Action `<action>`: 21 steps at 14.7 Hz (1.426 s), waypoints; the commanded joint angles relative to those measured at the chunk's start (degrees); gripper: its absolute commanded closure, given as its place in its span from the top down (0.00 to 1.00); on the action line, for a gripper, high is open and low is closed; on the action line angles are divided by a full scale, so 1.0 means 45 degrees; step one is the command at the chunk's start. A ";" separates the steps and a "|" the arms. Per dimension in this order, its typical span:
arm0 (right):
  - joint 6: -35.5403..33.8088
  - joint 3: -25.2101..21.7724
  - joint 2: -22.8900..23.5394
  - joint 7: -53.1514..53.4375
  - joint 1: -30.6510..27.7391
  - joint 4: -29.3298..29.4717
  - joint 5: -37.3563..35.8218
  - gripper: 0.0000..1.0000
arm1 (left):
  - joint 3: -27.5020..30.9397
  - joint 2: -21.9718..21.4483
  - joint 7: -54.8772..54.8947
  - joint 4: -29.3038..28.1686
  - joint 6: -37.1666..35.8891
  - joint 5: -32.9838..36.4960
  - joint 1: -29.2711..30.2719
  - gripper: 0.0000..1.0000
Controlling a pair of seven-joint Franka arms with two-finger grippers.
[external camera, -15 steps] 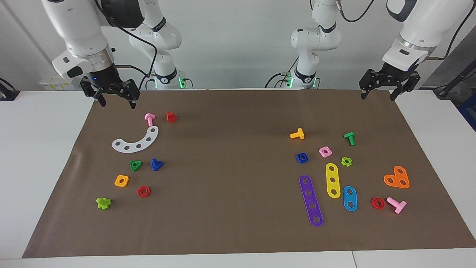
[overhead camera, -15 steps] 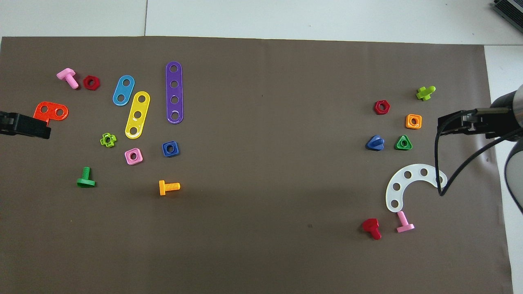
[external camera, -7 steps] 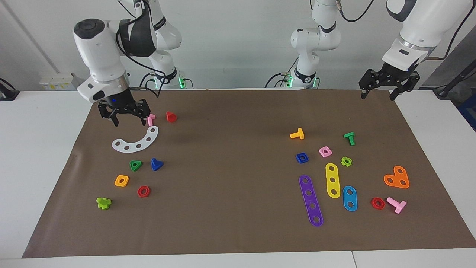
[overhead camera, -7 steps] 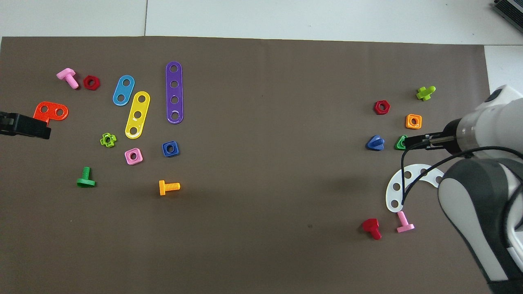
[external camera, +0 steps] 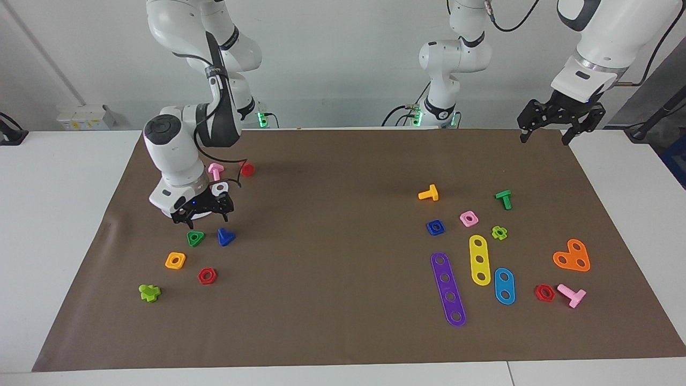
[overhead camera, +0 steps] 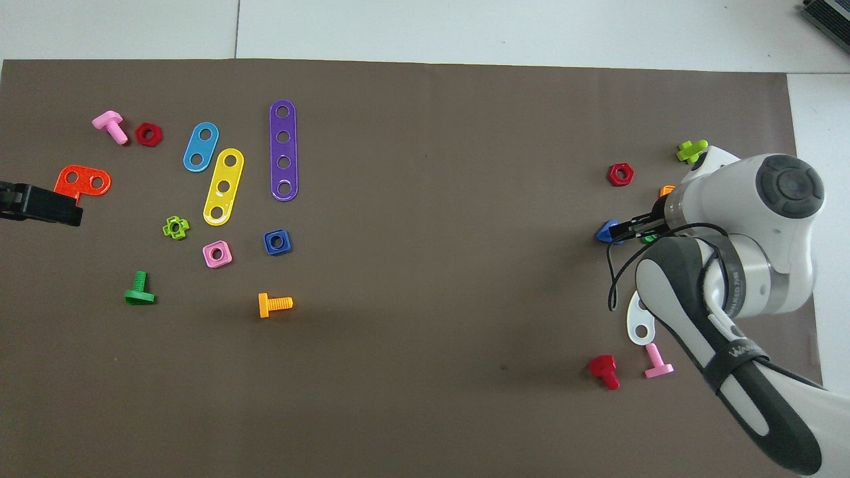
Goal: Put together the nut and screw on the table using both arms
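**Right gripper low over the blue screw, nothing held**

Toward the right arm's end of the table, the dark-blue screw (external camera: 225, 236) lay on the brown mat (external camera: 343, 300), just beside the green triangular nut (external camera: 195, 238). Its triangular head rested toward the table's middle; which way its stubby shaft pointed could not be told. The right gripper (external camera: 202, 213) hung low above the mat, by the green triangular nut, its fingertips spread and empty. From that gripper the screw lay slightly toward the table's middle and about as far from the robots, close but apart; in the overhead view the fingers already covered part of it.

The matching dark-blue square nut (external camera: 435, 227) sat well apart, toward the left arm's end, flat with its hole up, near the pink square nut (external camera: 469, 218) and the orange bolt (external camera: 429, 193). The left gripper (external camera: 544, 133) waited high over the mat at that end, fingers wide and empty.

Judged from this layout, the right arm was clearly the nearer one for the screw, the left for the nut. The coming move likely needed a short shift and descent so the fingers straddled the screw.
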 commanded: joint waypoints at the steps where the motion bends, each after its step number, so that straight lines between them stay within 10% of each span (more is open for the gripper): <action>1: 0.0681 0.0038 0.0413 -0.0396 0.0197 0.0017 0.0267 0.94 | -0.0099 -0.0242 0.0043 -0.0248 -0.0089 0.0049 0.0130 1.00; 9: 0.1540 0.0018 0.0629 -0.0767 0.0276 -0.0626 0.0286 0.52 | -0.0099 -0.0242 0.0043 -0.0248 -0.0069 0.0049 0.0130 1.00; 16: 0.1620 0.0018 0.0805 -0.0728 0.0218 -0.0646 0.0287 0.45 | -0.0099 -0.0242 0.0043 -0.0248 -0.0089 0.0049 0.0130 1.00; 21: 0.1600 0.0018 0.0805 -0.0670 0.0198 -0.0647 0.0287 0.00 | -0.0099 -0.0242 0.0043 -0.0248 -0.0088 0.0049 0.0130 1.00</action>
